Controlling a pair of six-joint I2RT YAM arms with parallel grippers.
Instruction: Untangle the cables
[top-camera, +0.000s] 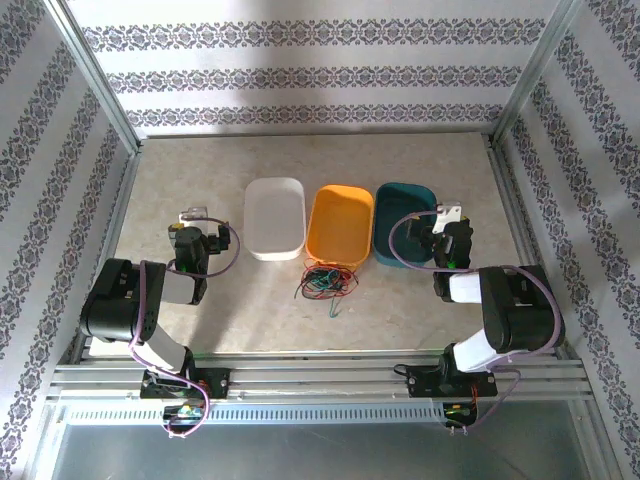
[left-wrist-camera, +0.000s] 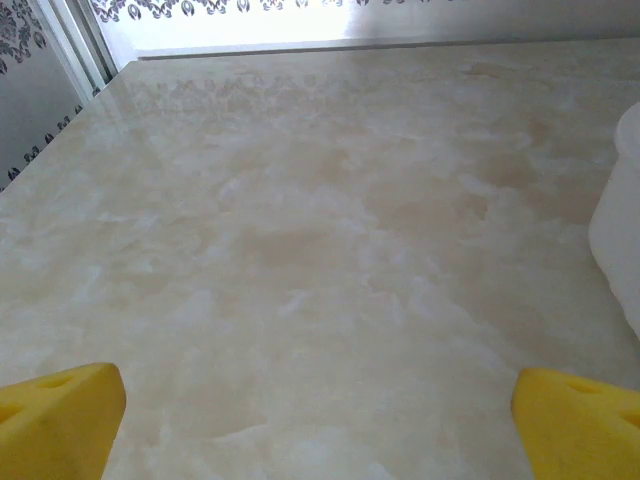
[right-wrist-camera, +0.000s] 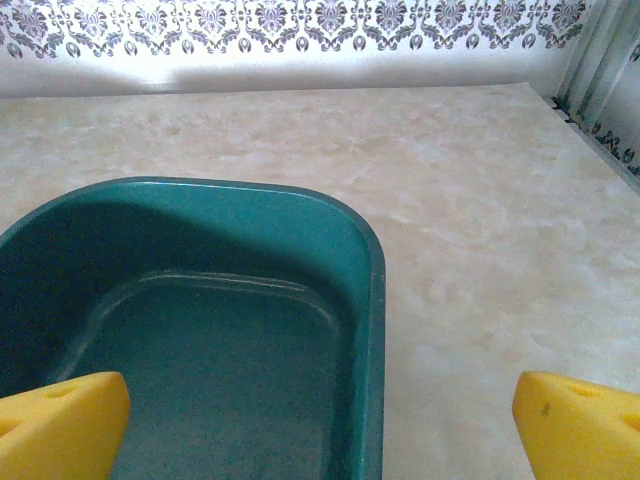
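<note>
Between left gripper (top-camera: 193, 215) and right gripper (top-camera: 448, 215), back toward the bases: tangled cables (top-camera: 328, 280) on the desk (top-camera: 200, 180).
About equally near either arm, just beside orange tray (top-camera: 316, 230); both grippers spread wide, holding nothing.

A: Cables (top-camera: 326, 280)?
B: Tangle is too small, can't tell which strand crosses which.
A: Wrist views?
B: White tray (left-wrist-camera: 625, 215) cut by right edge. Teal tray (right-wrist-camera: 372, 300) cut left and bottom. Left fingertips (left-wrist-camera: 60, 420) and right fingertips (right-wrist-camera: 60, 425) cropped at bottom edge.
</note>
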